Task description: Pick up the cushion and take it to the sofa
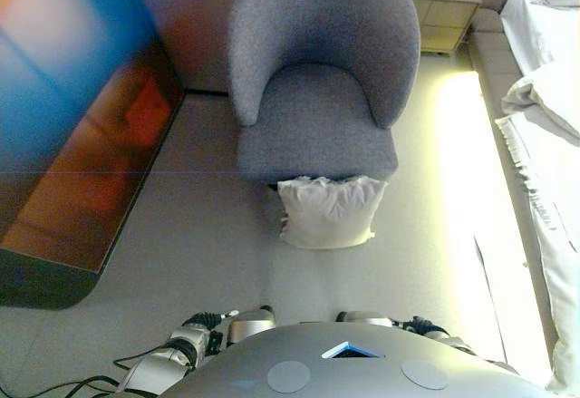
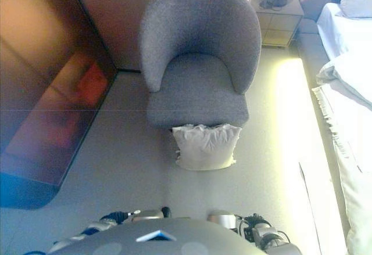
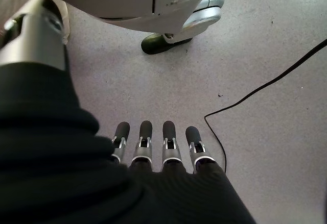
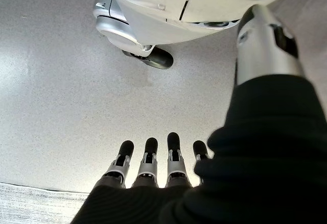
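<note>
A cream cushion (image 1: 328, 212) stands on the grey carpet, leaning against the front of a grey tub armchair (image 1: 317, 81) straight ahead of me. Nothing lies on the armchair's seat. Both hands hang low at my sides, well short of the cushion. In the left wrist view my left hand (image 3: 153, 145) has straight fingers pointing at the bare carpet and holds nothing. The right wrist view shows my right hand (image 4: 158, 160) the same way, open and empty. Part of each hand shows in the eye views.
A large dark glossy panel (image 1: 72, 144) stands along the left. A bed with white linen (image 1: 544, 108) runs down the right side, and a small bedside table (image 1: 444, 4) sits at the far right. Carpet (image 1: 199, 235) lies between me and the cushion.
</note>
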{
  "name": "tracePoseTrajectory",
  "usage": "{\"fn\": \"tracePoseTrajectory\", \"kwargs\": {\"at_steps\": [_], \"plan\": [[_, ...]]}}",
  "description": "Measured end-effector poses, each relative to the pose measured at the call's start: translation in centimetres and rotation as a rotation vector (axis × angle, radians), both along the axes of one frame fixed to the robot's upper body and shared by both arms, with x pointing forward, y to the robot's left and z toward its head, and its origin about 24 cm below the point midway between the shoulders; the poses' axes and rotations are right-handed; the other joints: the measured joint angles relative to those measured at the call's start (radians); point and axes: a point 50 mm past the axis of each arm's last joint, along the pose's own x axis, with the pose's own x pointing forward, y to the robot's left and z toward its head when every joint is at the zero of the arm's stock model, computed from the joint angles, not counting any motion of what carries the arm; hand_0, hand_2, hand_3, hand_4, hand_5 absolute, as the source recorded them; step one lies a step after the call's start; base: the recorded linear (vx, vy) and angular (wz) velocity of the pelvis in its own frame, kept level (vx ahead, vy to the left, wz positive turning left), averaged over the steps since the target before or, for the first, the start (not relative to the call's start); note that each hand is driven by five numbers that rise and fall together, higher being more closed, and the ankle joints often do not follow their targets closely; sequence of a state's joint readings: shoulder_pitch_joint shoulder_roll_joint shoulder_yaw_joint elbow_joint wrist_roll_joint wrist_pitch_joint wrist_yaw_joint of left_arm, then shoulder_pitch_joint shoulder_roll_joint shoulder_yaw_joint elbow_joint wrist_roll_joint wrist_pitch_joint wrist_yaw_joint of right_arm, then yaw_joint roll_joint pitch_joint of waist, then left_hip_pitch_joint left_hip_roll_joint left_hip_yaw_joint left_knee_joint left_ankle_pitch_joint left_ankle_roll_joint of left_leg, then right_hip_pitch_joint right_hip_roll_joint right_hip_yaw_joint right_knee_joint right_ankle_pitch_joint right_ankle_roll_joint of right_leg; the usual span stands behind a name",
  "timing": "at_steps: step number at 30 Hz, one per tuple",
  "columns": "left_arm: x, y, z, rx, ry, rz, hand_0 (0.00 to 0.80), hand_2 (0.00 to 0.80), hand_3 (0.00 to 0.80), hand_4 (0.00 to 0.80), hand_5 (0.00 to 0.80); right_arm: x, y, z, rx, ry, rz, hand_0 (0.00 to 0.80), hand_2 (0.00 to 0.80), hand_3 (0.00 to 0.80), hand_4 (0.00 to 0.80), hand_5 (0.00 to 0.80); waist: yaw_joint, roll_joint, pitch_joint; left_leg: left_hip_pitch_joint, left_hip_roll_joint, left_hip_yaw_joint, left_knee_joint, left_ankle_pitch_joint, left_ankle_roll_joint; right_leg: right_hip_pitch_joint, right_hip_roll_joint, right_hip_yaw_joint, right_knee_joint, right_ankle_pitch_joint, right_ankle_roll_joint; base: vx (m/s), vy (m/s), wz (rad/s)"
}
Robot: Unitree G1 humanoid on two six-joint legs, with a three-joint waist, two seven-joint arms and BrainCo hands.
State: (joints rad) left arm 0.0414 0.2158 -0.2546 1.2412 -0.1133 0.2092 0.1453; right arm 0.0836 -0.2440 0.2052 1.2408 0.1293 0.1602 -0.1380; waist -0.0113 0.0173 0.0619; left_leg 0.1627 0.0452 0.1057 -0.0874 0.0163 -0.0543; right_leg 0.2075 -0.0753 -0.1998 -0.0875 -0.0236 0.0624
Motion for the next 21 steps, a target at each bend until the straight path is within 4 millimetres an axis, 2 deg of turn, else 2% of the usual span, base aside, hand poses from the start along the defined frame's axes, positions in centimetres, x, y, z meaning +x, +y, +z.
{"fn": "tracePoseTrajectory", "kwargs": {"at_steps": [21], "plan": [[0.01, -0.05, -0.01, -0.009, 0.000, -0.003, 0.000, 0.000, 0.000, 0.000, 0.000, 0.01, -0.04, 0.01, -0.005, 0.005, 0.021, 0.000, 0.000, 0.000, 0.000, 0.000, 0.000, -0.001, 0.001, 0.000, 0.002, 0.000, 0.000, 0.000, 0.000, 0.000, 0.000, 0.000, 0.000, 0.000, 0.000, 0.003, -0.016, 0.00]]}}
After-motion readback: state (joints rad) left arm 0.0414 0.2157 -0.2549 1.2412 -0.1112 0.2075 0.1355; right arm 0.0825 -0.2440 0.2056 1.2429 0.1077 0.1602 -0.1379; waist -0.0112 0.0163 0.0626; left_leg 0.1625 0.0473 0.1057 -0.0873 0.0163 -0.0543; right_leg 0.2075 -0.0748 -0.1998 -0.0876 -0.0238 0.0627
